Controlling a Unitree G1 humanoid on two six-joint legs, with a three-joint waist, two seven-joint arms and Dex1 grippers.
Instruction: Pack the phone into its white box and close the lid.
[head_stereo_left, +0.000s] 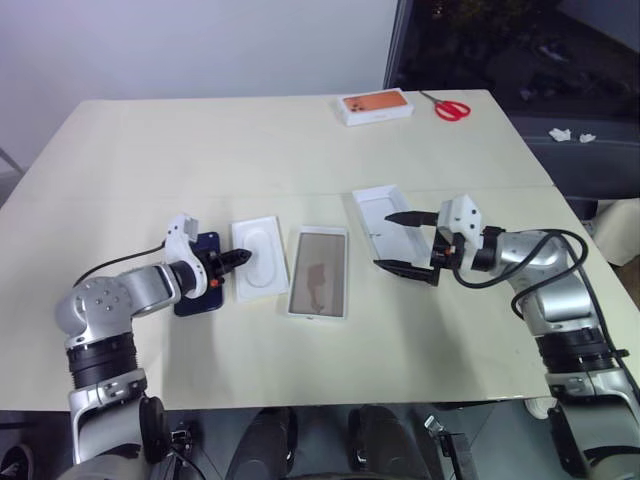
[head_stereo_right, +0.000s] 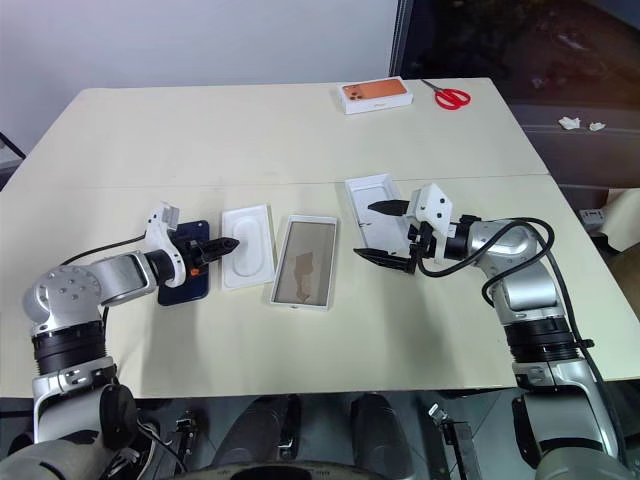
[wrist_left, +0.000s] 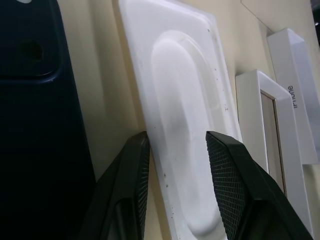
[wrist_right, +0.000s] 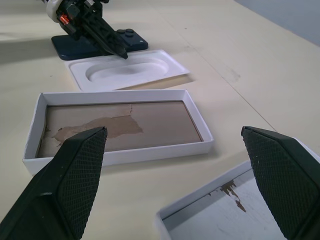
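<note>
Phone (head_stereo_left: 197, 290) lies flat on the table (head_stereo_left: 250, 150) at far left, dark blue, camera cluster visible in the right wrist view; it is outside any box. Left gripper (head_stereo_left: 238, 259) sits over the phone's inner edge with its tips reaching onto the thin white insert (head_stereo_left: 258, 258) just beside the phone; in the left wrist view its 2 fingers (wrist_left: 125, 190) straddle the near edge of the insert at a narrow-to-medium gap, and I cannot tell whether they pinch it or merely bracket it. Next along, the white box (head_stereo_left: 319, 272) rests open side up, brown floor with a torn patch, nothing in it. Further right, the lid (head_stereo_left: 382, 222) lies inside-up, apart from the box. Right gripper (head_stereo_left: 408, 240) hovers above the lid's near end, jaws spread wide, holding nothing. At the far edge of the table stand a white box with an orange top (head_stereo_left: 376, 107) and red-handled scissors (head_stereo_left: 446, 106). Judgement: 0 of 2 task steps complete; the phone is unpacked and the lid is off. Remaining: seat the phone in the box, then fit the lid over it.
</note>
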